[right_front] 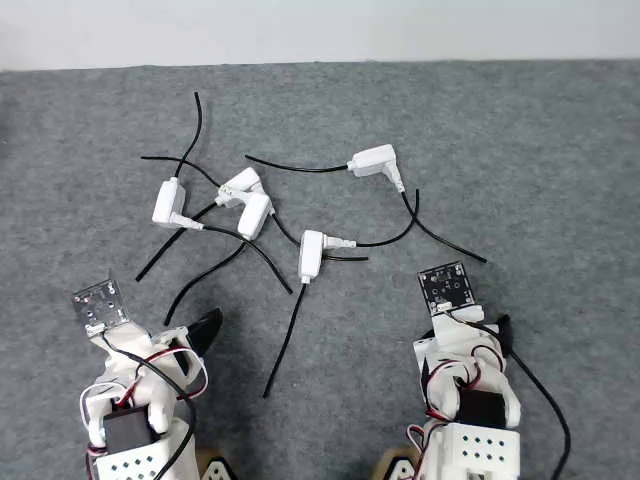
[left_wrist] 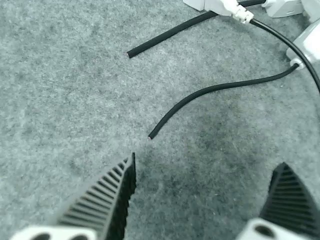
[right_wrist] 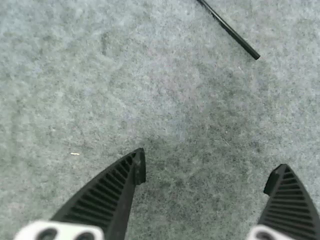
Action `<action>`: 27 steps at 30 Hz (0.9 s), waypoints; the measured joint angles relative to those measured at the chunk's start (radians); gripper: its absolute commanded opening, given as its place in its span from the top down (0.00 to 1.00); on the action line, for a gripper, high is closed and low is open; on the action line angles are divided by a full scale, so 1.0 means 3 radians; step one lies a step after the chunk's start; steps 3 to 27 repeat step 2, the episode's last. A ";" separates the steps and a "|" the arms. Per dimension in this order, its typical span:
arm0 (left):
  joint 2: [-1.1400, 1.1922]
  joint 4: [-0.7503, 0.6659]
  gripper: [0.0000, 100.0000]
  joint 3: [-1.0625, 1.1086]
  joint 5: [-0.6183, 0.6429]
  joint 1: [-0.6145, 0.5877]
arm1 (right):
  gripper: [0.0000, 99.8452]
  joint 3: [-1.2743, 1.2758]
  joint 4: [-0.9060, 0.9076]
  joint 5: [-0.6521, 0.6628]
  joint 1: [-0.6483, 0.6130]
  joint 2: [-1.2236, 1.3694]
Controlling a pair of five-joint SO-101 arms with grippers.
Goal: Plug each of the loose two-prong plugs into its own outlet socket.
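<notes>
Several white plug and socket pieces with black cables lie scattered on the grey carpet. One piece [right_front: 169,203] is at the left, two [right_front: 238,186] [right_front: 255,215] lie close together, one [right_front: 311,255] is in the middle, and one [right_front: 372,161] is farther back right. My left gripper [left_wrist: 205,197] is open above bare carpet, just short of a loose cable end [left_wrist: 150,136]; white pieces [left_wrist: 309,44] show beyond it. My right gripper [right_wrist: 205,195] is open over bare carpet, with a cable end [right_wrist: 255,56] ahead of it.
Both arms sit at the near edge of the carpet, the left arm [right_front: 140,400] and the right arm [right_front: 470,400]. Black cables [right_front: 285,340] cross the area between the arms and the pieces. A pale wall edge [right_front: 320,30] runs along the back.
</notes>
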 measured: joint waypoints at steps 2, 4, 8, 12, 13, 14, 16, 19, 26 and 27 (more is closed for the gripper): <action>0.0000 0.0000 0.61 0.0000 0.0000 0.0000 | 0.63 0.0000 0.0000 0.0000 0.0000 0.0000; 0.0000 0.0000 0.61 0.0000 0.0000 0.0000 | 0.63 0.0000 0.0000 0.0000 0.0000 0.0000; 0.0000 0.0000 0.61 0.0000 0.0000 0.0000 | 0.63 0.0000 0.0000 0.0000 0.0000 0.0000; 0.0000 0.0000 0.61 0.0000 0.0000 0.0000 | 0.63 0.0000 0.0000 0.0000 0.0000 0.0000; 0.0000 0.0000 0.61 0.0000 0.0000 0.0000 | 0.63 0.0000 0.0000 0.0000 0.0000 0.0000; 0.0000 0.0000 0.61 0.0000 0.0000 0.0000 | 0.63 0.0000 0.0000 0.0000 0.0000 0.0000; 0.0000 0.0000 0.61 0.0000 0.0000 0.0000 | 0.63 0.0000 0.0000 0.0000 0.0000 0.0000; 0.0000 0.0000 0.61 0.0000 0.0000 0.0000 | 0.63 0.0000 0.0000 0.0000 0.0000 0.0000; 0.0000 0.0000 0.61 0.0000 0.0000 0.0000 | 0.63 0.0000 0.0000 0.0000 0.0000 0.0000; 0.0000 0.0000 0.61 0.0000 0.0000 0.0000 | 0.63 0.0000 0.0000 0.0000 0.0000 0.0000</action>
